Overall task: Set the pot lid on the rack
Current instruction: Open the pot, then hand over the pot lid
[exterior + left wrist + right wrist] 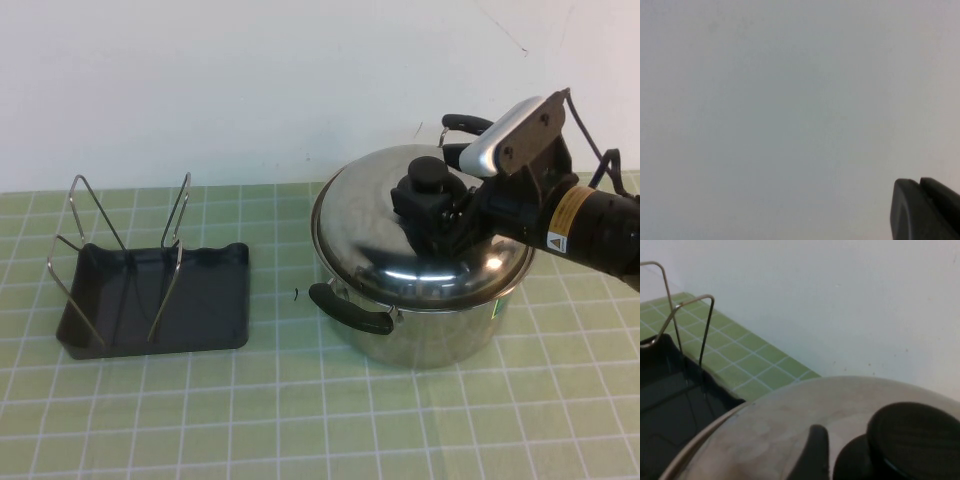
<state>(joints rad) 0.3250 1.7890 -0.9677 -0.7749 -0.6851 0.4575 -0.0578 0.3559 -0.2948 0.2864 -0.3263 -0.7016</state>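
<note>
While the right gripper (440,215) sits at the black knob (430,178) in the middle of the pot lid (400,215), its fingers are set close about the knob's neck. Whether they already pinch it or only bracket it cannot be told: the high view shows dark finger parts crowded against the knob, and the right wrist view shows one finger (812,452) lying just beside the knob's stem, with the other out of frame.

The lid rests on the steel pot (420,320), apparently level and seated on the rim, so the lift appears not yet done. By that reading the task is at its early stage: the approach to the knob is made, and the lift, the carry across and the setting of the lid between the wires are all left.

The rack (120,262) stands well apart from the pot, on the robot's left of it, with nothing held in its upright wire loops and nothing visible in its dark tray. Both stand on a green tiled table (300,420).

The left gripper (925,210) shows only as a dark corner in its own wrist view, before a plain pale background; it does not appear in the high view, and it is shut on nothing. The right arm's housing hides part of the lid's far side and of the pot's far handle (465,125).
</note>
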